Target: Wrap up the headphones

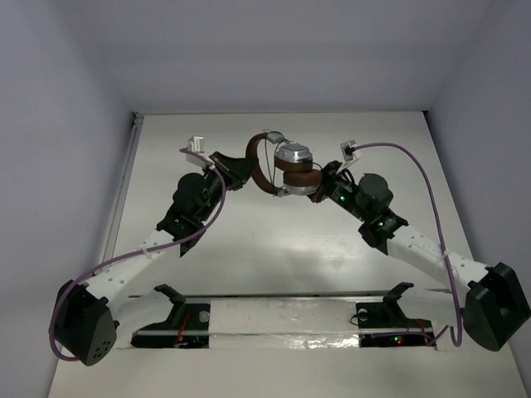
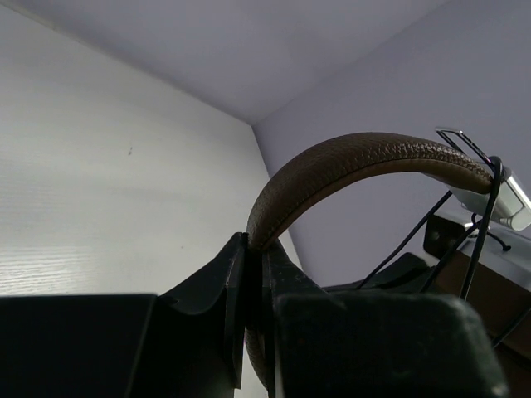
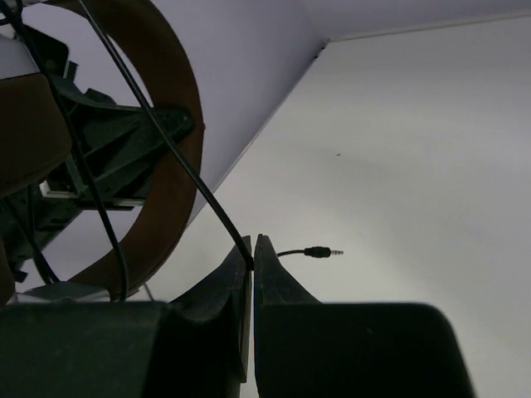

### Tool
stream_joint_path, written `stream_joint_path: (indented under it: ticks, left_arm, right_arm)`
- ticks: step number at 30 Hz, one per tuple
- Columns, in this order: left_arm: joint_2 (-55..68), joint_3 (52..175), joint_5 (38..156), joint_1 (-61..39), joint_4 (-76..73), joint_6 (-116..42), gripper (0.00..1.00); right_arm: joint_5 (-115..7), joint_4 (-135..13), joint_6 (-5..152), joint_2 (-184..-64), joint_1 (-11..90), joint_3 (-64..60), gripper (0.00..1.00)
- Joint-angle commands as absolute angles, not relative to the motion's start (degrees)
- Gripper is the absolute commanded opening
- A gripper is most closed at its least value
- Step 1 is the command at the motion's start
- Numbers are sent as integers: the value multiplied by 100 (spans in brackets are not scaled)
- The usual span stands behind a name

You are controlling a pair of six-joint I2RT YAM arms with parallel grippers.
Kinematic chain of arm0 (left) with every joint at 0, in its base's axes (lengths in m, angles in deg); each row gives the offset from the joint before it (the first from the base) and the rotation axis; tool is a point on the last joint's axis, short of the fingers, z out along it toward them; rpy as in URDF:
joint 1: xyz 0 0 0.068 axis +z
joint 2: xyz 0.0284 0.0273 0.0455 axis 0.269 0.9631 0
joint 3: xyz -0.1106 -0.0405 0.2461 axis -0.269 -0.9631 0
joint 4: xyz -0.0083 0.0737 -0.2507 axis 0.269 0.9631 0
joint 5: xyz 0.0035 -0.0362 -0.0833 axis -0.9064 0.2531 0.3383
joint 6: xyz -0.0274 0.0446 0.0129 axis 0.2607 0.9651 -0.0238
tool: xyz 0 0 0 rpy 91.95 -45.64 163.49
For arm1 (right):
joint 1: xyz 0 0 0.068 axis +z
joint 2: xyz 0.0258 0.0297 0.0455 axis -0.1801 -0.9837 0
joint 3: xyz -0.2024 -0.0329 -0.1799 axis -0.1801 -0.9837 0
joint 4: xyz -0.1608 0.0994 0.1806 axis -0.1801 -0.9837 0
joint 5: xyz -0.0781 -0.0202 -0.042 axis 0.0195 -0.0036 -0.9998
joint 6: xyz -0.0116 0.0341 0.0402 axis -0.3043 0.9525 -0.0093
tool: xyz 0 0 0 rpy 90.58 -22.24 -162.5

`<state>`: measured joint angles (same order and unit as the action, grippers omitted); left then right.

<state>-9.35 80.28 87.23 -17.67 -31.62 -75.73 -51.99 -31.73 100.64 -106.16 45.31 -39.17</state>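
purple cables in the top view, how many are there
2: one cable runs along the left arm, the other cable arcs beside the right arm. None seems hidden.

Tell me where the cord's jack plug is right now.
Right wrist view: the jack plug pokes out just right of the right gripper, which pinches the cord just behind it.

The top camera looks down from high behind the near edge of the table [image 1: 274, 257], far enough back to take in all of it. The left wrist camera sits low behind the left gripper [image 2: 254, 249]. It faces out along the fingers [image 2: 207, 290], very near the headband [image 2: 348, 162] at their tips. The right wrist camera looks the same way past the right gripper [image 3: 251, 249]. All three views share the headphones [image 1: 286, 170], and both wrist views show the headband.
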Motion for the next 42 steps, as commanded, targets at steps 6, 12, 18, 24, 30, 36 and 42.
stream_joint_path:
  ticks: [6, 12, 18, 24, 30, 36, 42]
  left_arm:
    - [-523, 8298, 7696, -1692, -4284, -8363, 0]
    - [48, 8245, 7379, -1692, -4494, -8416, 0]
    - [365, 8184, 7326, -1692, -4757, -8442, 0]
    - [427, 8219, 7080, -1639, -4697, -8494, 0]
    - [541, 8412, 6781, -1639, -4521, -8346, 0]
    - [822, 8219, 6676, -1639, -4582, -8327, 0]
    - [1718, 8394, 6825, -1639, -4767, -8205, 0]
  right_arm:
    - [-4249, -2539, 11157, -10843, 4447, -4203, 0]
    - [-3817, -2285, 11377, -10966, 4447, -4668, 0]
    - [-3290, -1853, 11562, -11046, 4447, -4968, 0]
    - [-2904, -1767, 11649, -11124, 4447, -4959, 0]
    - [-2666, -712, 12211, -11564, 4447, -5222, 0]
    - [-3262, -930, 12204, -11451, 4447, -5513, 27]
    - [-3650, -1765, 11888, -10793, 4447, -5671, 31]
